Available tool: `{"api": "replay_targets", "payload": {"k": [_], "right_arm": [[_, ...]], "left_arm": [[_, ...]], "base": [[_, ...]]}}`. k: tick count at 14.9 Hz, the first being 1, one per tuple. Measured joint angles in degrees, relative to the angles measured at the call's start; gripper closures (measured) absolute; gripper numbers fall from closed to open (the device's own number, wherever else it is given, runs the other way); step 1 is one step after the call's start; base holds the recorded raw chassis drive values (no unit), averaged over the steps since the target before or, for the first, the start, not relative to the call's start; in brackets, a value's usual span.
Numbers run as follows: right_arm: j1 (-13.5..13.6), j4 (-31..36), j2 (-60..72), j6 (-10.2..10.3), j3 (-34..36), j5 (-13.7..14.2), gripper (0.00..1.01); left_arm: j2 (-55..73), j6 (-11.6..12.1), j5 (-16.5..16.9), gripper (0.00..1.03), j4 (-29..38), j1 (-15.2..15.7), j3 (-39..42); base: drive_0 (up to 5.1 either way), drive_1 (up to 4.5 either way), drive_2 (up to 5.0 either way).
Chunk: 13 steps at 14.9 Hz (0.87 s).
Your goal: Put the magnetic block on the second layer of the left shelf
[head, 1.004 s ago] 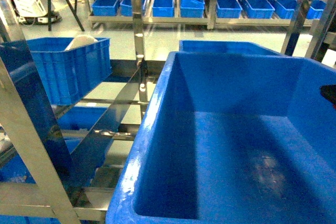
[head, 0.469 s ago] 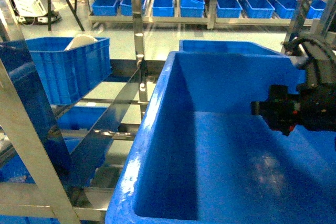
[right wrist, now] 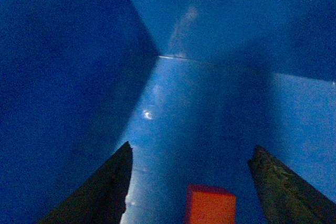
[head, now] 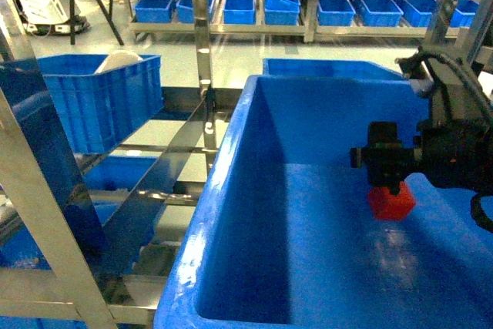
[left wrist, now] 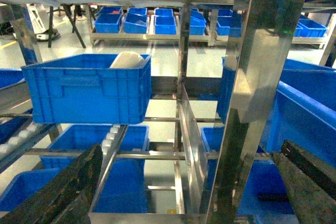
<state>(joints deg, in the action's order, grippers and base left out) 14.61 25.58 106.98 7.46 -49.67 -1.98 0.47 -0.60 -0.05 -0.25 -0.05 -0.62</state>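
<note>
Right claw (head: 383, 184) spread wide over red block (head: 391, 203) — inside crate (head: 231, 190)

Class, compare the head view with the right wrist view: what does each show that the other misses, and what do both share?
Only the head view shows the steel rack upright, the smaller blue crate on the left, the far row of crates, and the right arm's body. Only the right wrist view shows both fingers of the right end effector spread apart, with the block between them and untouched. Both show the red magnetic block inside the large blue crate.
</note>
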Motion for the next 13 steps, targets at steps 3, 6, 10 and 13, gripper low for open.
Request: {"api": "replay_targets", "payload": {"k": [3,6,10,13], "right_arm": [[1.77,0.04,-11.8,-0.94,7.85,0.09,0.02],[4.17,-2.54,-27.56,-5.27,18.49,5.55,0.03],[4.44,-18.01,-57.0,-7.23,25.86,10.97,0.03],[1.51,-19.06,-62.4,-4.0,27.96,8.41,0.03]], "left_arm": [[0.0,0.0,0.0,0.05,0.0,0.0,0.0],[0.0,0.0,0.0,0.05,0.0,0.0,0.0],[0.0,0.0,0.0,0.05,0.0,0.0,0.0],[0.0,0.0,0.0,0.05,0.0,0.0,0.0]], "base": [[0.0,0.0,0.0],[0.0,0.0,0.0],[0.0,0.0,0.0],[0.0,0.0,0.0]]}}
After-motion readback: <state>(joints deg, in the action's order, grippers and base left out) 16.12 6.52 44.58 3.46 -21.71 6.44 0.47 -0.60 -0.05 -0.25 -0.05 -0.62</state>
